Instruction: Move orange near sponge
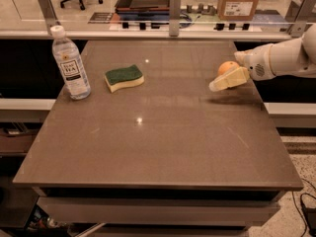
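Observation:
The orange (226, 66) sits near the right edge of the brown table (158, 137). My gripper (228, 74) reaches in from the right and is around the orange. Its pale near finger (228, 80) lies in front of the fruit, and the far finger shows just above and right of it. The jaws stand open and do not clamp the fruit. The sponge (124, 77), dark green on top over pale yellow foam, lies flat at the table's back left, well to the left of the orange.
A clear water bottle (71, 64) with a white cap stands upright just left of the sponge, near the left edge. A rail with metal posts (174, 11) runs behind the table. My white arm (284, 57) crosses the table's right edge.

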Tool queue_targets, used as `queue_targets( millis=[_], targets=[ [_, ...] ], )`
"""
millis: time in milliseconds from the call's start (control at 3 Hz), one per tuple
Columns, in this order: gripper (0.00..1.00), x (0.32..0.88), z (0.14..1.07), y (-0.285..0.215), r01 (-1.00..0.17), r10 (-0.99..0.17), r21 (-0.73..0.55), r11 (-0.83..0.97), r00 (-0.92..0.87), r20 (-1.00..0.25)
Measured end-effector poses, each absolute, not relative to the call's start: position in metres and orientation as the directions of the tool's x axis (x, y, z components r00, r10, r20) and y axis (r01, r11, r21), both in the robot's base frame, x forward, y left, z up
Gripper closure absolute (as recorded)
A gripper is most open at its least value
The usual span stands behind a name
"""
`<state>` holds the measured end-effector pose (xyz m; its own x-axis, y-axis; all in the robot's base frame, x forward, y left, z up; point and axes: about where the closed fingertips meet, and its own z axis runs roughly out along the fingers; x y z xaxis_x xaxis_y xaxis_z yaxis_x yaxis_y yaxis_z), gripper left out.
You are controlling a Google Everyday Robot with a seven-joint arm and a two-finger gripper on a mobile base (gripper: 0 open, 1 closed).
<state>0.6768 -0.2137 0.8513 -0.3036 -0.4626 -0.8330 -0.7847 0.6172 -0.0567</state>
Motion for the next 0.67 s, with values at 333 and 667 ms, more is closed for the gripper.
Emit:
queue_targets(
  millis=[333, 667],
  targets=[
    [0.0, 0.682, 0.8462, -0.2116, -0.796, -0.48, -0.062, 0.602, -0.298, -0.825],
    [0.17, 0.6845, 0.8442, -0.2083, -0.808, -0.511, -0.08, 0.584, -0.29, -0.809]
  ],
)
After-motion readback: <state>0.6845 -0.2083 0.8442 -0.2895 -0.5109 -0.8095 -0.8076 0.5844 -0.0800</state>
